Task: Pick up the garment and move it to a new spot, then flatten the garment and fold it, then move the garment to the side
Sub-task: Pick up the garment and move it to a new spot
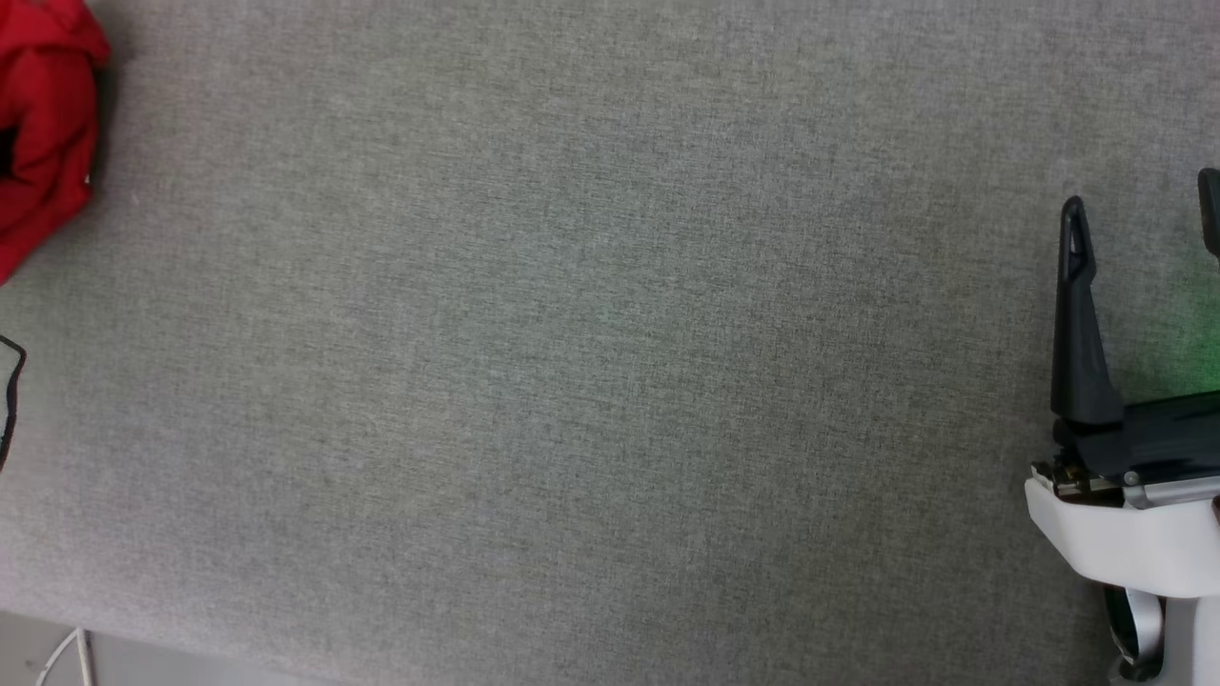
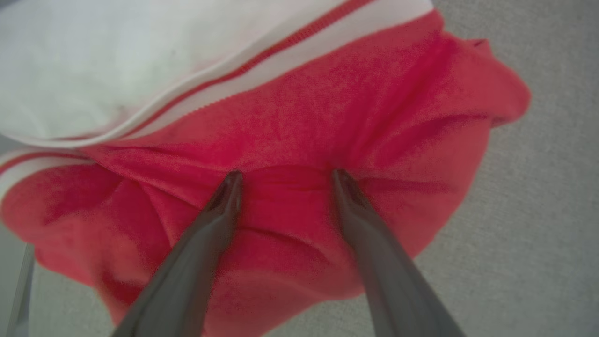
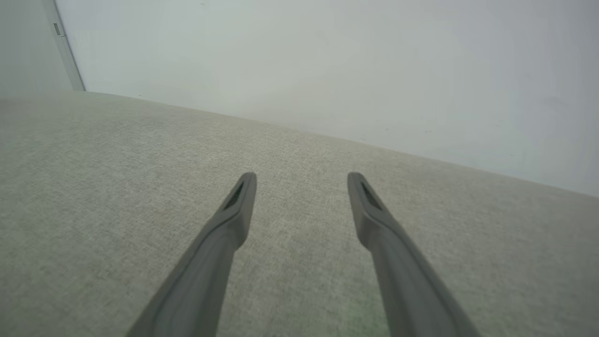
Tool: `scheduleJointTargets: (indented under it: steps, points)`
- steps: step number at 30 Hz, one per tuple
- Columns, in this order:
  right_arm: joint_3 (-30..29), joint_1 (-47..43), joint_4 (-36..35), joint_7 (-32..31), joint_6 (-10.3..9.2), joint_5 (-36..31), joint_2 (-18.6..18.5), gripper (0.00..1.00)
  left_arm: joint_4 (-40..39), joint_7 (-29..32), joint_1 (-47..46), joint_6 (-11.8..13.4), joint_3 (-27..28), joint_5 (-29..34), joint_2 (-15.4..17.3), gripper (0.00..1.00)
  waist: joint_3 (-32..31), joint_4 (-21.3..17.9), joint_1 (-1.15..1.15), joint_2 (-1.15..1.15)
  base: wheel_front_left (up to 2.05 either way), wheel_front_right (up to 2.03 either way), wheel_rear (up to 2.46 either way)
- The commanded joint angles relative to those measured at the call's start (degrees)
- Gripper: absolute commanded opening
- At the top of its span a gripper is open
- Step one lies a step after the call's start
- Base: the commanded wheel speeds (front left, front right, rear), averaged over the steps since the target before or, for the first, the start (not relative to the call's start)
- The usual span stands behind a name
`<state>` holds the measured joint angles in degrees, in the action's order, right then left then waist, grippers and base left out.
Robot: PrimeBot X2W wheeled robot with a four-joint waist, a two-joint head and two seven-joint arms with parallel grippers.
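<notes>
Left gripper [image 2: 286,177]: nearest the left wrist lens; two dark fingers spread wide, tips at the red cloth and seemingly touching it, with a raised fold between them; nothing clamped.
Garment [image 2: 327,107]: red jersey, bunched and creased, lying on the grey surface directly ahead of the left fingers. In the head view it shows as a red heap [image 1: 43,114] at 10 o'clock, cut by the picture's edge.
Sleeve [image 2: 93,70]: white, at 11 o'clock in the left wrist view, lying above the red body.
Trim [image 2: 281,56]: red-and-white stripes along the sleeve's edge, running from 9 towards 1 o'clock.
Obstruction: the heaped cloth hides the surface beyond the left fingertips.
Right gripper [image 1: 1142,191]: at 3 o'clock in the head view, well apart from the garment; fingers far apart [image 3: 302,180], holding nothing, poised over bare cloth surface.
Wrist housing [image 1: 1125,534]: white, at 4 o'clock, below the right fingers.
Work surface [image 1: 610,343]: grey woven fabric, flat.
Green glow [image 1: 1196,324]: on the surface beside the right gripper.
Dark cable [image 1: 10,391]: at 9 o'clock, on the surface's edge.
White cable [image 1: 67,657]: at 7 o'clock, off the surface.
Wall [image 3: 327,56]: pale, plain, beyond the surface's far edge in the right wrist view.
</notes>
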<state>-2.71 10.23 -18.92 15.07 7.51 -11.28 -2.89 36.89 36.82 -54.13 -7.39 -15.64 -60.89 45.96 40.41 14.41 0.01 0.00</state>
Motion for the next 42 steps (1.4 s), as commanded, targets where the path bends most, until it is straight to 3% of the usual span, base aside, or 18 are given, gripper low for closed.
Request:
scheduleJointTargets:
  steps: [1, 8, 9, 10, 14, 23, 31, 37, 42]
  points:
    - [0.1, 1.1, -0.5, 0.2, -0.04, -0.5, -0.3, 1.00, 1.0, 2.0, 0.5, 0.0, -1.4, -2.1, -0.3, 1.00, 0.9, -0.4, -0.01, 0.00, 0.00, 0.00, 0.00]
    - [0.3, 2.0, -0.2, 0.2, -0.04, -0.3, -0.3, 1.00, 3.7, 3.9, 0.0, 0.0, -6.1, -4.2, -2.2, 0.98, 1.5, -1.0, -0.01, 0.00, 0.00, 0.00, 0.00]
    - [0.3, 2.0, -0.1, 0.2, -0.04, -0.1, -0.3, 1.00, 3.8, 3.8, -0.3, 0.0, -6.6, -4.4, -2.2, 0.31, 1.5, -1.0, -0.01, 0.00, 0.00, 0.00, 0.00]
    - [0.3, 2.1, 0.0, 0.2, -0.04, 0.0, -0.3, 1.00, 3.5, 3.9, -0.3, 0.0, -7.3, -4.6, -2.1, 0.00, 1.3, -1.0, -0.01, 0.00, 0.00, 0.00, 0.00]
    - [0.3, 1.8, 0.4, 0.2, -0.03, 0.4, -0.2, 1.00, 2.6, 1.6, -1.2, 0.0, -8.1, -5.7, 0.0, 0.00, -0.2, -1.1, -0.01, 0.00, 0.00, 0.00, 0.00]
    - [1.8, 0.6, 2.7, 0.2, -0.04, 3.0, 0.0, 1.00, -3.7, -4.0, -4.2, 0.0, -12.6, -2.3, 7.9, 0.00, -7.3, -1.6, -0.01, 0.00, 0.00, 0.00, 0.00]
    - [2.0, -0.1, 5.3, 0.2, -0.03, 7.1, 0.0, 1.00, -12.7, -4.0, -9.3, 0.0, -17.4, 0.2, 12.8, 0.00, -13.5, -3.2, -0.01, 0.00, 0.00, 0.00, 0.00]
    - [2.4, -0.9, 7.0, 0.2, -0.04, 9.8, 0.0, 1.00, -19.1, -1.9, -14.5, 0.0, -21.4, 2.3, 12.9, 0.00, -17.5, -5.6, -0.01, 0.00, 0.00, 0.00, 0.00]
    - [2.3, -1.4, 8.0, 0.2, -0.04, 11.4, 0.0, 1.00, -23.8, -0.1, -19.5, 0.0, -25.1, 3.8, 10.2, 0.00, -19.7, -7.9, -0.01, 0.00, 0.00, 0.00, 0.00]
